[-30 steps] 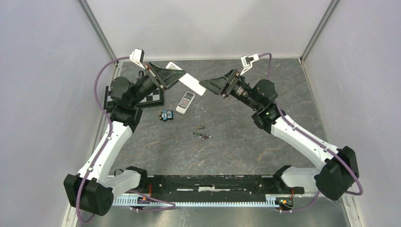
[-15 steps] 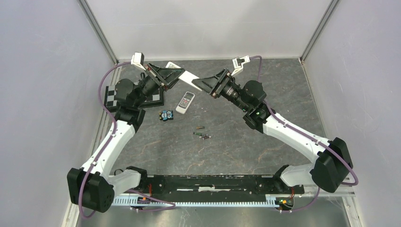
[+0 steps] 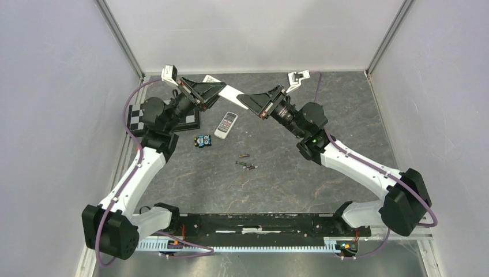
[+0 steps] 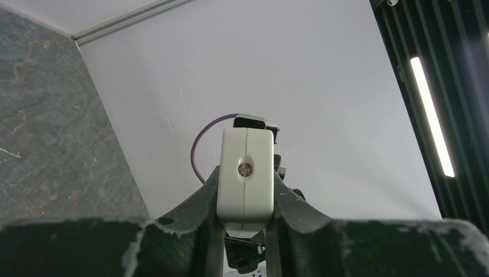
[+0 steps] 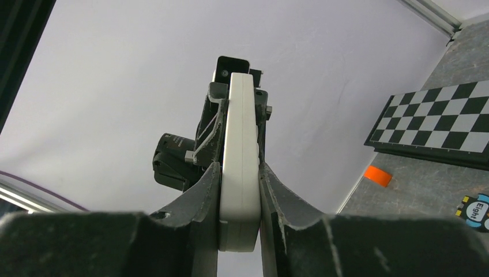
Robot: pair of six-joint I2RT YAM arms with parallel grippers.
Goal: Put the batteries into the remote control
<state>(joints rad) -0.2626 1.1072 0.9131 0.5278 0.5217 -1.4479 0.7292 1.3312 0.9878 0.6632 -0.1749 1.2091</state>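
White plastic remote [image 3: 232, 92] hangs mid-air, L gripper [image 4: 244, 202] clamped on one end, R gripper [image 5: 238, 196] pinching the other. Batteries [image 3: 246, 164] lie on table [image 3: 300, 173], close together, on its near side. Prob light, stiff, slick, apt to roll; pinch each mid-barrel.

Closed in at the back and both sides by plain pale walls [image 3: 254, 34], joined at the far corners by slanting grey metal posts [image 3: 119, 37]. Below, a dark grey tabletop [image 3: 288, 184] veined like stone, matte and evenly lit. Overhead, seen from the left wrist, a long bright strip lamp [image 4: 432, 115] among dark slats [image 4: 461, 46].
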